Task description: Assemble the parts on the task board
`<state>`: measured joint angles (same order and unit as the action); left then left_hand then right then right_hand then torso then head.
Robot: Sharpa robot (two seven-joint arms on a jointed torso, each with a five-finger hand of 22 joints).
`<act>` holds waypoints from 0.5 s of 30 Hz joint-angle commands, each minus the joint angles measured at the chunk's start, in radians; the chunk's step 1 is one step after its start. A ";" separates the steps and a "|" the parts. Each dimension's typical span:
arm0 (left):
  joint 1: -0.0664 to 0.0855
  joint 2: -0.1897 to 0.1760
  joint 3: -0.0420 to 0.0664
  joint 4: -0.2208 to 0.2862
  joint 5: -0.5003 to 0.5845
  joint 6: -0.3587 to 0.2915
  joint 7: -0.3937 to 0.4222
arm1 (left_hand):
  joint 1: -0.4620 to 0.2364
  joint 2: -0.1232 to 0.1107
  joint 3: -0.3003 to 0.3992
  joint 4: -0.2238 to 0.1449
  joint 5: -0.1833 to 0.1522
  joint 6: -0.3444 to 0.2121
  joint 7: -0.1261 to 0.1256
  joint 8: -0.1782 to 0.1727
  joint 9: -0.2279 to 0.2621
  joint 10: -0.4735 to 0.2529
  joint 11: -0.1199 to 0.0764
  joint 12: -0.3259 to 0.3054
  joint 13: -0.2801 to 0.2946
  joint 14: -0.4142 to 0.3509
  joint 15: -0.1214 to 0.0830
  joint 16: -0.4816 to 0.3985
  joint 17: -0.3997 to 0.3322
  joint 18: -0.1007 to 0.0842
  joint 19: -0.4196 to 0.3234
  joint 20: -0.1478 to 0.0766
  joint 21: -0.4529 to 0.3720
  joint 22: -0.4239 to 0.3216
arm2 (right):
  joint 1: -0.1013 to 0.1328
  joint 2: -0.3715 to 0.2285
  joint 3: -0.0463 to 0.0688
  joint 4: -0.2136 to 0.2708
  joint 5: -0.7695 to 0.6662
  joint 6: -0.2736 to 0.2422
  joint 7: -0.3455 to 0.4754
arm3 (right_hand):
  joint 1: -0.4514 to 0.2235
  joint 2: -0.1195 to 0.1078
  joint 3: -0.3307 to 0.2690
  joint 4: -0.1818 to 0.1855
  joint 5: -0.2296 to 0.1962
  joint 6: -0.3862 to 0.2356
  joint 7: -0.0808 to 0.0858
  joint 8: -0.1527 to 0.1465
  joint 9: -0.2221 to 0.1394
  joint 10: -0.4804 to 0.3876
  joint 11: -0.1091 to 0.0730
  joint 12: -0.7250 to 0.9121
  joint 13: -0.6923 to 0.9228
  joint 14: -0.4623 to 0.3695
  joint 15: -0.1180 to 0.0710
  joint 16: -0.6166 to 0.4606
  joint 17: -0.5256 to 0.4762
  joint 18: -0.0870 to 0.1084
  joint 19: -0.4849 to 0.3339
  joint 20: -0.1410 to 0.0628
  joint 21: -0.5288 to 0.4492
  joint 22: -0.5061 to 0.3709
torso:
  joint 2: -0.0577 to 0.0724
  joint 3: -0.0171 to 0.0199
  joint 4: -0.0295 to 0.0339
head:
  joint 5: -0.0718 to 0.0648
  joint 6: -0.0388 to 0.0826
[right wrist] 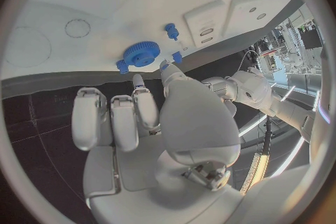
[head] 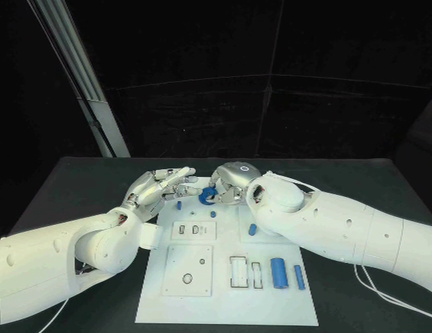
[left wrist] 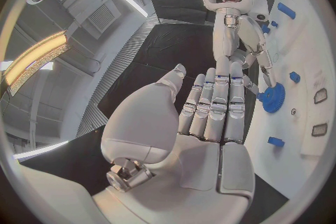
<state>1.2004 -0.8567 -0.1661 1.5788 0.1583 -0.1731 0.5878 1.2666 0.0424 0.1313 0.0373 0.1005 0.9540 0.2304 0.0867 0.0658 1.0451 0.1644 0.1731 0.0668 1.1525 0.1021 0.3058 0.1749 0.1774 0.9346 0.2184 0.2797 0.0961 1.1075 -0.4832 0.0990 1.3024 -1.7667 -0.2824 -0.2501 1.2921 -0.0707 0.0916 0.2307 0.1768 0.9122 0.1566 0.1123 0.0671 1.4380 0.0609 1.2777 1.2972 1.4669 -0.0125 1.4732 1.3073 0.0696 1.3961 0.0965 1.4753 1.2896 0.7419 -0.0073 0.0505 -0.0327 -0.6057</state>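
Note:
The white task board lies in the middle of the table. A blue gear sits at the board's far end, also seen as the gear and the gear. My right hand reaches down onto it, and its fingertips pinch the gear's rim from two sides. My left hand hovers just left of the gear with its fingers straight and spread, holding nothing. Two long blue cylinders lie at the board's near right.
Small blue pegs and another peg lie loose on the board near the gear. White rectangular inserts with slots occupy the board's middle. Black table surrounds the board on all sides.

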 commanded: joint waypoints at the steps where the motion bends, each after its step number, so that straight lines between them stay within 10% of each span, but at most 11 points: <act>1: 0.001 0.001 0.001 0.000 -0.001 0.010 -0.001 | 0.006 0.005 -0.001 -0.005 -0.001 -0.001 -0.004 -0.001 0.000 -0.003 -0.001 -0.004 -0.001 -0.005 0.004 -0.004 0.001 0.007 0.004 0.003 -0.004 -0.001 | 0.001 -0.007 0.000 0.008 0.007 -0.048 0.011 | -0.009 0.001 0.002 0.007 0.005 -0.004 0.000 -0.003 0.002 -0.002 0.006 -0.002 0.000 0.059 0.006 0.000 0.037 -0.011 -0.002 0.008 0.004 0.002 | 0.000 0.0001 0.0004 | 0.000 0.000; 8: 0.001 -0.002 0.001 -0.007 -0.001 0.011 0.000 | 0.006 0.005 -0.001 -0.005 -0.001 -0.001 -0.004 -0.001 0.000 -0.003 -0.001 -0.004 -0.001 -0.005 0.004 -0.004 0.001 0.007 0.004 0.003 -0.004 -0.001 | -0.006 -0.099 0.001 0.072 0.077 -0.103 0.035 | -0.002 0.002 0.003 0.007 0.022 -0.003 0.000 -0.001 0.002 -0.004 0.006 -0.005 -0.002 0.058 0.006 -0.002 0.033 -0.010 -0.003 0.008 0.003 0.000 | -0.002 0.0005 -0.0035 | -0.002 0.007; 15: 0.001 -0.004 0.001 -0.016 -0.001 0.010 0.001 | 0.007 0.004 0.001 -0.008 -0.002 -0.001 -0.003 -0.001 0.000 -0.003 -0.001 -0.006 -0.001 -0.005 0.004 -0.005 0.003 0.007 0.005 0.003 -0.005 -0.002 | -0.006 -0.255 0.001 0.121 0.342 -0.041 0.218 | 0.068 -0.009 0.011 -0.038 0.010 -0.001 -0.001 0.002 0.003 -0.044 0.003 -0.072 -0.055 0.041 0.004 -0.037 -0.032 0.004 -0.050 0.007 -0.025 -0.070 | -0.007 0.0017 -0.0196 | 0.005 0.012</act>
<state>1.2004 -0.8608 -0.1662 1.5631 0.1584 -0.1731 0.5870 1.2666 0.0424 0.1331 0.0356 0.1005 0.9540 0.2304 0.0867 0.0658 1.0451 0.1644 0.1731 0.0668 1.1525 0.1020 0.3058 0.1755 0.1773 0.9347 0.2184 0.2797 0.0960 1.0998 -0.7285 0.0997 1.4169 -1.6009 -0.3382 -0.1598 1.3485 -0.0785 0.1025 0.1995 0.1886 0.9123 0.1566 0.1123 0.0683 1.4013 0.0644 1.2151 1.2496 1.4669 -0.0125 1.4414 1.2844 0.0696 1.3523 0.1035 1.4549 1.2305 0.7374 -0.0067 0.0412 -0.0313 -0.5956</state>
